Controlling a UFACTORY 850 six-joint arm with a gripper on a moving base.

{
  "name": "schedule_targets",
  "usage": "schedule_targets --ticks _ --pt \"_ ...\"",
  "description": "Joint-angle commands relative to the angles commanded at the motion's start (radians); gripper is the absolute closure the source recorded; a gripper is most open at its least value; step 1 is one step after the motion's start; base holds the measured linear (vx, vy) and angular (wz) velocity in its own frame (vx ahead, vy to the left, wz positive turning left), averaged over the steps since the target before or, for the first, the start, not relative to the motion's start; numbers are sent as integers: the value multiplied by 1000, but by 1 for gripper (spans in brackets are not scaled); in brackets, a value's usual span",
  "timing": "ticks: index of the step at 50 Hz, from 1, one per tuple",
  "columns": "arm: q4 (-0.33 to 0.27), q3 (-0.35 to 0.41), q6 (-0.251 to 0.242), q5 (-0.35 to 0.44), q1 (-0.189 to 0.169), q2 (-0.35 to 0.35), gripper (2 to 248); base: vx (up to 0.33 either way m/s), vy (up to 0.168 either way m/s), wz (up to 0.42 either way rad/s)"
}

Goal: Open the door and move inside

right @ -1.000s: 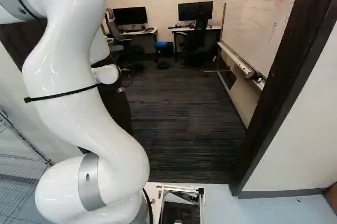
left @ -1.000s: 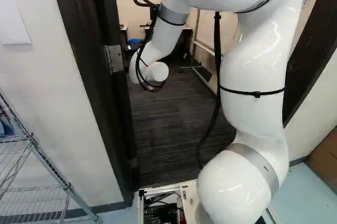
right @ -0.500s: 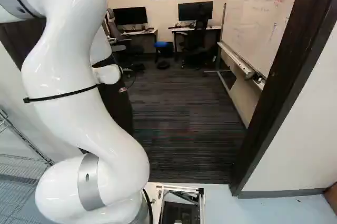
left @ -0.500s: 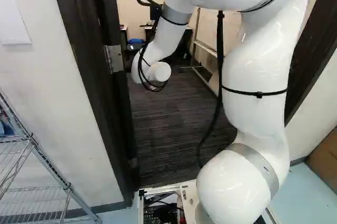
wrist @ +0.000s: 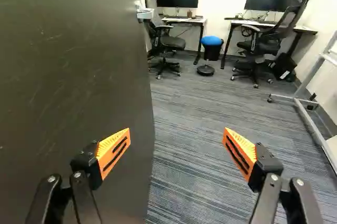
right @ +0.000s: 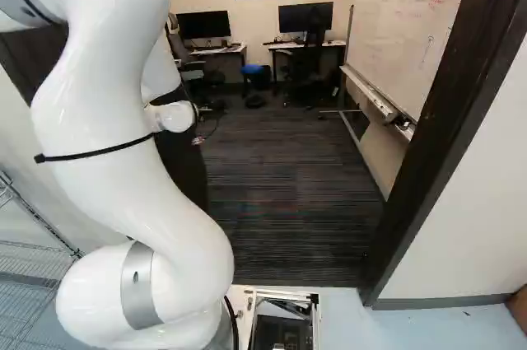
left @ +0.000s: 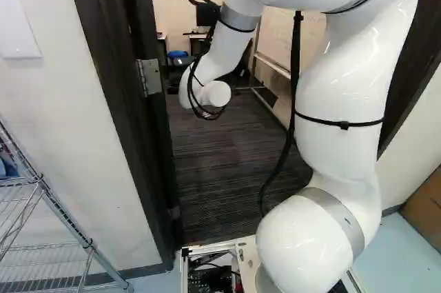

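From where I stand, the door already looks open enough, so the job now, I'd judge, is getting through. Drive the base in slowly and straight, with the arm tucked clear of the dark post at the right of the right base view. If the door swings back, a light push on its face should do — no need to grasp. The gripper has its fingers spread wide with nothing held; whether one brushes the door, I can't tell.

The door hangs at the left of the doorway in the left base view, by its metal hinge. In the wrist view it's beside the gripper, behind one finger: a flat, dark slab, faintly scuffed, upright, its pale metal handle out by the far edge.
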Motion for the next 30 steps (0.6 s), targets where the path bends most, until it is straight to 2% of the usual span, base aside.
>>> schedule_targets --ticks 30 --pt "0 59 0 0 -81 51 3 0 0 0"
